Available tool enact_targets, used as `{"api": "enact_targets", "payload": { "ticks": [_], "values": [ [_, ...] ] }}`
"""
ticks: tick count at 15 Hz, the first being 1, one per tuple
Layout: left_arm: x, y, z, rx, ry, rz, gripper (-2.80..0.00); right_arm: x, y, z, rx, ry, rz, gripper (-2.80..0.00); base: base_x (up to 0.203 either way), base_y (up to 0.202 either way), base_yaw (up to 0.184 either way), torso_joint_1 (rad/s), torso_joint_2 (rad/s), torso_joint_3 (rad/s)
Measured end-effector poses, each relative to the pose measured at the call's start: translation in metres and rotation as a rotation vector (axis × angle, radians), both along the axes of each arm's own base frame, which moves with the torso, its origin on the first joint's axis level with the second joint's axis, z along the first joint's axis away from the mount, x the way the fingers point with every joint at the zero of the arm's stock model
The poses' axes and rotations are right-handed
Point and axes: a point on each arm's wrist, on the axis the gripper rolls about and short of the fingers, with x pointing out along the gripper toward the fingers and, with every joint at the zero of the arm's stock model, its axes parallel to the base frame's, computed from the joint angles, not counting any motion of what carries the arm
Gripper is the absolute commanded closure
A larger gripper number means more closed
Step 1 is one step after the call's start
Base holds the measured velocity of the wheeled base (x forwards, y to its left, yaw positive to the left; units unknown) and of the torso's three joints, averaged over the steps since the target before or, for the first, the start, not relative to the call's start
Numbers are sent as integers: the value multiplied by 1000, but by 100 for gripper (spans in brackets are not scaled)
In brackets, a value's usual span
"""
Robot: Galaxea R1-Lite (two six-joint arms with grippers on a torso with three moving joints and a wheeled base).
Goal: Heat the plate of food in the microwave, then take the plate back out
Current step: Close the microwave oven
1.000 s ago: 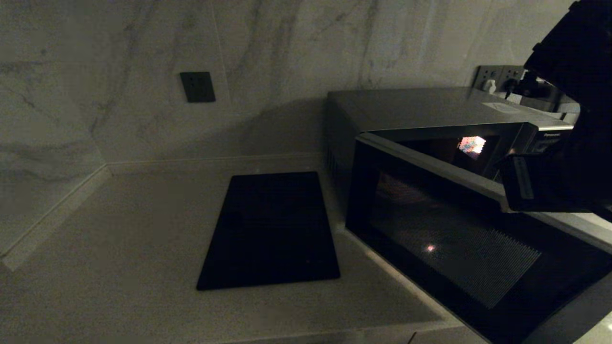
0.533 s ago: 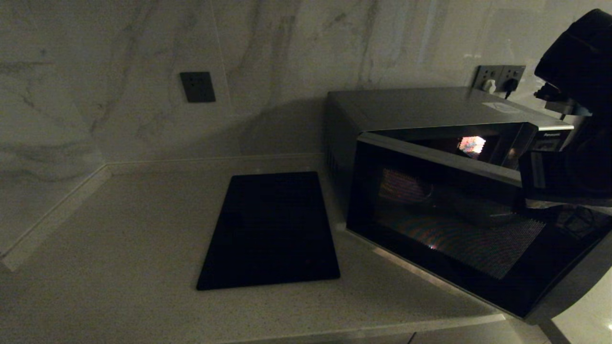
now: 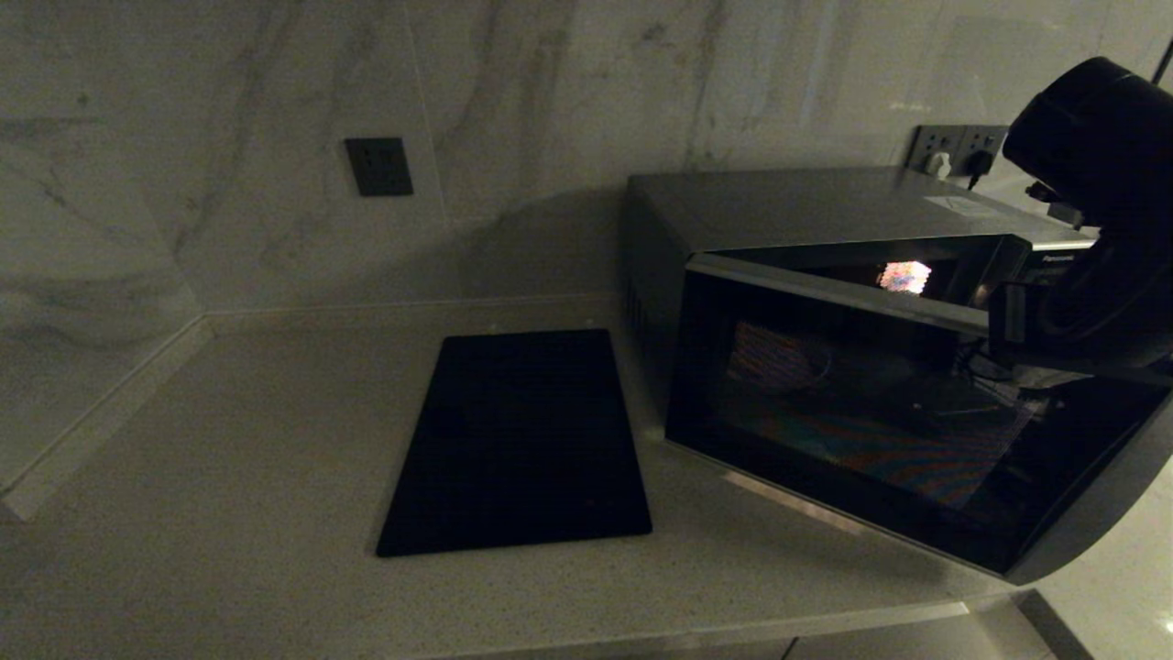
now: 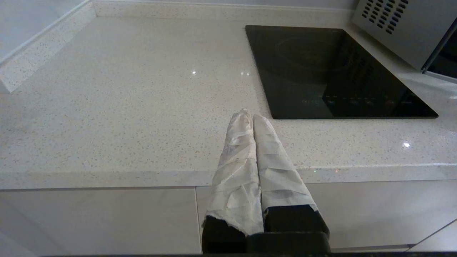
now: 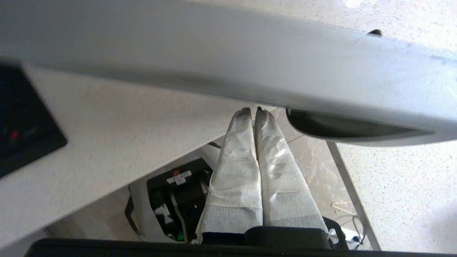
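The silver-grey microwave (image 3: 825, 206) stands at the right of the counter. Its dark glass door (image 3: 871, 431) is ajar, hinged at the left, with its free edge swung out toward me. My right arm (image 3: 1090, 229) reaches to that free edge. In the right wrist view the right gripper (image 5: 253, 111) is shut and empty, its taped tips against the door's grey edge strip (image 5: 250, 60) beside the dark handle recess (image 5: 339, 125). The left gripper (image 4: 250, 116) is shut and empty, hovering at the counter's front edge. The plate of food is hidden.
A flat black cooktop panel (image 3: 522, 440) is set in the speckled counter (image 3: 229, 458) left of the microwave. It also shows in the left wrist view as the cooktop (image 4: 328, 71) beside the microwave's vented side (image 4: 392, 28). Marble walls close the back and left. Wall sockets (image 3: 958, 147) sit behind the microwave.
The microwave door has swung from wide open toward the oven and is now only ajar. My right arm has moved back with its free edge.
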Motion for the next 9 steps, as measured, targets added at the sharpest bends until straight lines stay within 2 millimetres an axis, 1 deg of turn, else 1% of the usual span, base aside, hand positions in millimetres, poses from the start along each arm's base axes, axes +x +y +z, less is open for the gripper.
{"api": "enact_targets", "payload": {
  "ticks": [5,9],
  "values": [
    [0,0,0,-1,0,0,0,26,-14,-5,8,-33,-77,0,0,0,0,0,0,0],
    [0,0,0,0,0,0,0,46,-18,-6,27,-99,-107,0,0,0,0,0,0,0]
  ]
}}
